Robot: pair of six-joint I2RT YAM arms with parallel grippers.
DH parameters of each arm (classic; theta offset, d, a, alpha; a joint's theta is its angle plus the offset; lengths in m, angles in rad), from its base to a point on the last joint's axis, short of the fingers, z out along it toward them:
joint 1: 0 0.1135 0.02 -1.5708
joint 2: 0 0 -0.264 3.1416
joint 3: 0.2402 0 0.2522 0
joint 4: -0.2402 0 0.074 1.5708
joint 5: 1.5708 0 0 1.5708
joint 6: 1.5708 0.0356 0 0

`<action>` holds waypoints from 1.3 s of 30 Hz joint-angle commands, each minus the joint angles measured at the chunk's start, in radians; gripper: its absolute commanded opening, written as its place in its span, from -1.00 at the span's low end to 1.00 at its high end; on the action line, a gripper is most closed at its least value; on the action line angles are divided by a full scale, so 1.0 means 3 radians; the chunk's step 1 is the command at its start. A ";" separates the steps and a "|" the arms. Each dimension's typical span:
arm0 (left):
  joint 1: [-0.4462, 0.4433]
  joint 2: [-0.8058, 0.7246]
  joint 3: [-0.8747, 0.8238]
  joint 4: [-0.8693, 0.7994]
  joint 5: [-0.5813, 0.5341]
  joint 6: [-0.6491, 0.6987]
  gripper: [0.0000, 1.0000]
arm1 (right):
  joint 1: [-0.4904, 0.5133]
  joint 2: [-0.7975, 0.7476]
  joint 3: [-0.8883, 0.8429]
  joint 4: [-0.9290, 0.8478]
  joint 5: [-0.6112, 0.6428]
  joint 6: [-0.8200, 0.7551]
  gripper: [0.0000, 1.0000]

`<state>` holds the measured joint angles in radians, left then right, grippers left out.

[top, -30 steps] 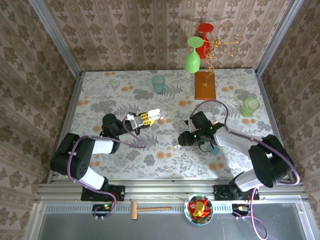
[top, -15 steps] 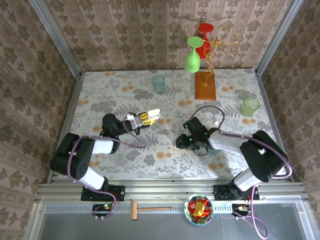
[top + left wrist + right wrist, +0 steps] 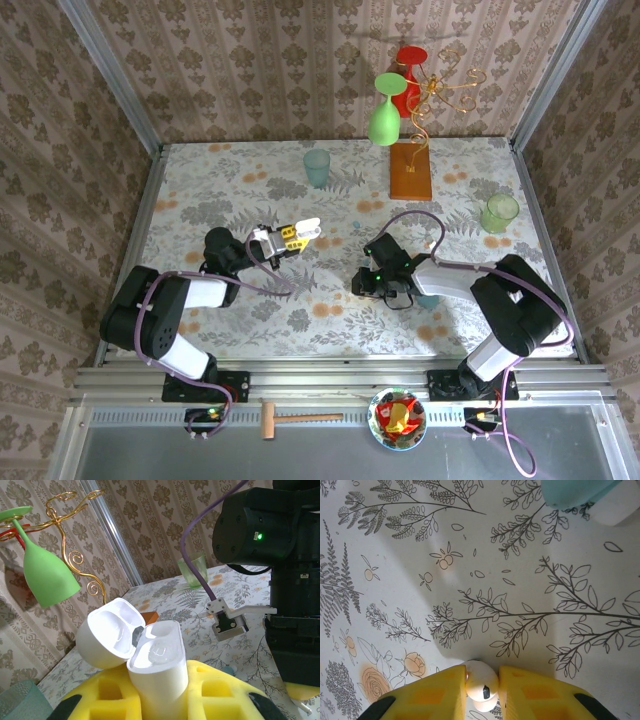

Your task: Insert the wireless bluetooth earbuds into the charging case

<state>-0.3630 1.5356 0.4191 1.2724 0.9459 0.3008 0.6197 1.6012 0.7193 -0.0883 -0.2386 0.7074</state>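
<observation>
My left gripper is shut on the white charging case, holding it upright above the table with its lid flipped open. A pale rounded shape sits in one well of the case. In the top view the case is left of centre. My right gripper is low on the flowered table, right of centre. Its yellow pads press on both sides of a small white earbud with a dark spot. A second pale rounded piece shows just below it.
A light blue object and a white piece lie close beyond the right gripper. A teal cup, a green cup and a wooden base with a gold stand holding green and red glasses stand at the back.
The right gripper has shifted left, dropped toward the table and brought its jaws in onto the white earbud. The left arm and the case have not moved.
</observation>
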 commanded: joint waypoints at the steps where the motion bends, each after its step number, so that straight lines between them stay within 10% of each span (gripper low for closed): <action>1: 0.0021 -0.0072 -0.0037 0.0090 0.0079 0.0035 -1.00 | 0.0031 0.0198 0.0051 -0.0001 0.0095 -0.0023 -0.56; 24: -0.0163 0.0055 0.0025 0.0078 -0.0310 -0.0697 -1.00 | 0.0161 -0.1318 0.0718 -0.0686 0.1353 -0.2311 -0.70; 39: -0.0405 0.0107 0.0049 0.0077 -0.0374 -0.0969 -1.00 | 0.0578 -0.0877 0.1483 -0.0217 0.1327 -0.3652 -0.69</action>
<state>-0.4702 1.5604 0.4183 1.2694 0.8322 0.0422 0.7765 1.3029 1.1160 -0.2031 0.1543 -0.3004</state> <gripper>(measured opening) 0.158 0.158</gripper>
